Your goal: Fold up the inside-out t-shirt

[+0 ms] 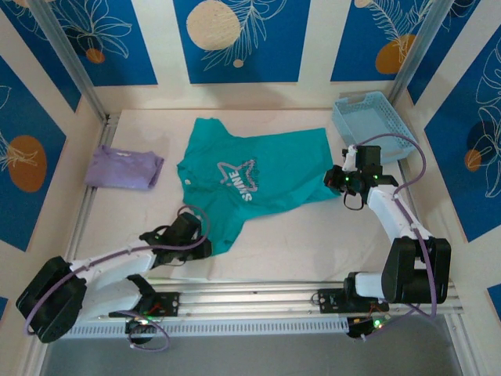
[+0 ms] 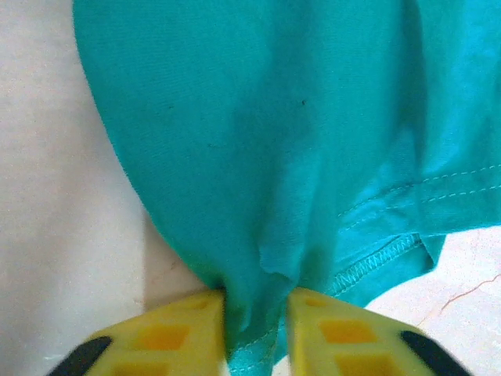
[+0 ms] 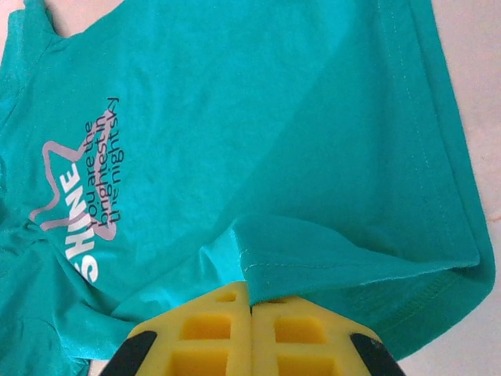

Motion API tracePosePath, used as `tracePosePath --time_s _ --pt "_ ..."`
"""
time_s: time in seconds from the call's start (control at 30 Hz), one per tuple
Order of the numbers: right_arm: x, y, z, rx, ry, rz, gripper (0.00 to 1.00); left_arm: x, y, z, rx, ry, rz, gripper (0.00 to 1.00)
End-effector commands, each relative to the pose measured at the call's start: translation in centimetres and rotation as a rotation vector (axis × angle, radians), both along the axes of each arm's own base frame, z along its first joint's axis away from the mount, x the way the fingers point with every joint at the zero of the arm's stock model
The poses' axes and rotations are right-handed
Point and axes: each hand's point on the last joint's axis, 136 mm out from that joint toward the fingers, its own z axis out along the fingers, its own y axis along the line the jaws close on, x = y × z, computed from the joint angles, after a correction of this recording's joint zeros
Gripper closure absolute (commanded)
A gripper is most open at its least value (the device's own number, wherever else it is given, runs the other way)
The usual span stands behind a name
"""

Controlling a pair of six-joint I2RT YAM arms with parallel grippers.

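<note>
The teal t-shirt [image 1: 258,176] lies spread on the table, a white and grey "SHINE" print facing up. My left gripper [image 1: 205,244] is at its near lower corner. In the left wrist view the yellow fingers [image 2: 176,333] are on both sides of a bunched fold of the t-shirt [image 2: 274,141] by the stitched hem, and the left gripper [image 2: 256,329] is still closing on the cloth. My right gripper [image 1: 333,182] sits at the shirt's right edge. Close up, the right gripper [image 3: 250,301] has its tips together, pinching a folded hem of the t-shirt [image 3: 258,117].
A pale lavender folded garment [image 1: 124,167] lies at the left of the table. A light blue basket [image 1: 372,125] stands at the back right corner. Bare table [image 1: 313,243] shows in front of the shirt, between the two arms.
</note>
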Motion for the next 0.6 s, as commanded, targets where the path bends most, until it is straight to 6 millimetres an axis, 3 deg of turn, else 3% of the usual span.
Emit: tracePosePath --time_s 0.0,0.2,0.33,0.43,0.57 --pt "-0.3 0.3 0.2 0.004 -0.006 0.021 1.0 -0.8 -0.1 -0.8 -0.02 0.02 -0.009 0.83" --pt "-0.3 -0.1 0.7 -0.008 -0.028 0.005 1.0 0.0 1.7 0.6 0.003 -0.058 0.054 0.96" --pt "-0.4 -0.4 1.3 -0.02 -0.045 -0.006 1.0 1.0 2.4 2.9 -0.033 -0.128 0.093 1.0" --pt "-0.4 -0.8 2.3 -0.018 -0.076 -0.021 1.0 2.7 3.1 6.8 -0.051 -0.251 0.111 1.0" --pt "-0.2 -1.4 6.6 0.042 -0.181 -0.045 1.0 5.8 5.6 16.3 -0.019 -0.528 0.169 1.0"
